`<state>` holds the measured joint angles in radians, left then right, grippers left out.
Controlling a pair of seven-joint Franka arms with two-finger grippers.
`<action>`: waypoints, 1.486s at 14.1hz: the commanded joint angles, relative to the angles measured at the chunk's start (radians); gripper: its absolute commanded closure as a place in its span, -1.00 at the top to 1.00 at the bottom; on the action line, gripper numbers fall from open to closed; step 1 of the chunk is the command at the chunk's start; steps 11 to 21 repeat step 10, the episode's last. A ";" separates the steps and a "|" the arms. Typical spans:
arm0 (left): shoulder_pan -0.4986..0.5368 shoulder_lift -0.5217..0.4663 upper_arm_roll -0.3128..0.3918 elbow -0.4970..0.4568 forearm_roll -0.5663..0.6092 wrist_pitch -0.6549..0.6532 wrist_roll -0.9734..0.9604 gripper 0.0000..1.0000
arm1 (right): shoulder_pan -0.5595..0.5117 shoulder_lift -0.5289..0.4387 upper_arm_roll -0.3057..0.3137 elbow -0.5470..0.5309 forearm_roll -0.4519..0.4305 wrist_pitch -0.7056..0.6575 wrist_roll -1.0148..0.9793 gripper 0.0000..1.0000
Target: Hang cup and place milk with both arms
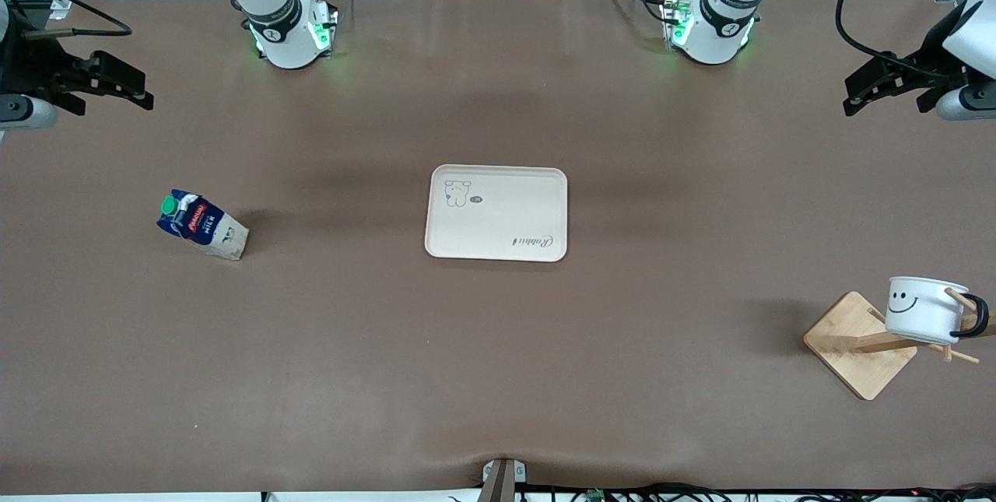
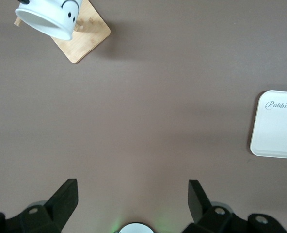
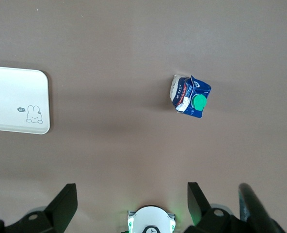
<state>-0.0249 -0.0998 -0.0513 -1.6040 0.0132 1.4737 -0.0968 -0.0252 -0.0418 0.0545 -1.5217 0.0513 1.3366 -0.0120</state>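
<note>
Brown table, tray [image 1: 496,213] at centre as landmark. Milk [image 1: 201,224] upright toward right arm's end from tray, right gripper [image 1: 124,87] nearer, fingers apart, waiting. Cup [image 1: 926,309] already hung on rack [image 1: 860,344] toward left arm's end; left gripper [image 1: 875,86] apart, empty.

Cup [image 2: 49,17] & wooden rack [image 2: 83,36] cut off in left wrist view; tray [image 3: 15,99] cropped in both wrist views

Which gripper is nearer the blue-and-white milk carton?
Right. The right gripper hangs at the blue-and-white milk carton's end; the left gripper is at the table's other end.
</note>
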 commanded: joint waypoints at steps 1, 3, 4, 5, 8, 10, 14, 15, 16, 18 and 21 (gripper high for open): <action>0.003 0.008 -0.005 0.033 0.008 -0.018 0.018 1.00 | -0.005 -0.020 0.002 -0.017 -0.010 -0.001 0.009 1.00; 0.005 0.006 -0.005 0.035 0.007 -0.018 0.008 1.00 | -0.005 -0.020 0.004 -0.017 -0.010 -0.001 0.009 1.00; 0.005 0.006 -0.004 0.038 0.005 -0.018 0.009 1.00 | -0.004 -0.020 0.002 -0.017 -0.010 -0.001 0.009 1.00; 0.006 0.008 -0.004 0.041 0.005 -0.018 0.009 1.00 | -0.005 -0.020 0.002 -0.017 -0.010 -0.001 0.009 1.00; 0.006 0.008 -0.004 0.042 0.005 -0.018 0.008 1.00 | -0.005 -0.020 0.002 -0.017 -0.010 -0.001 0.009 1.00; 0.002 0.009 -0.005 0.042 0.007 -0.018 0.003 1.00 | -0.005 -0.020 0.002 -0.017 -0.010 -0.001 0.009 1.00; 0.002 0.009 -0.005 0.042 0.007 -0.018 0.003 1.00 | -0.005 -0.020 0.002 -0.017 -0.010 -0.001 0.009 1.00; 0.002 0.009 -0.005 0.042 0.007 -0.018 0.003 1.00 | -0.005 -0.020 0.002 -0.017 -0.010 -0.001 0.009 1.00; 0.002 0.009 -0.005 0.042 0.007 -0.018 0.003 1.00 | -0.005 -0.020 0.002 -0.017 -0.010 -0.001 0.009 1.00; 0.002 0.009 -0.005 0.042 0.007 -0.018 0.003 1.00 | -0.005 -0.020 0.002 -0.017 -0.010 -0.001 0.009 1.00; 0.002 0.009 -0.005 0.042 0.007 -0.018 0.003 1.00 | -0.005 -0.020 0.002 -0.017 -0.010 -0.001 0.009 1.00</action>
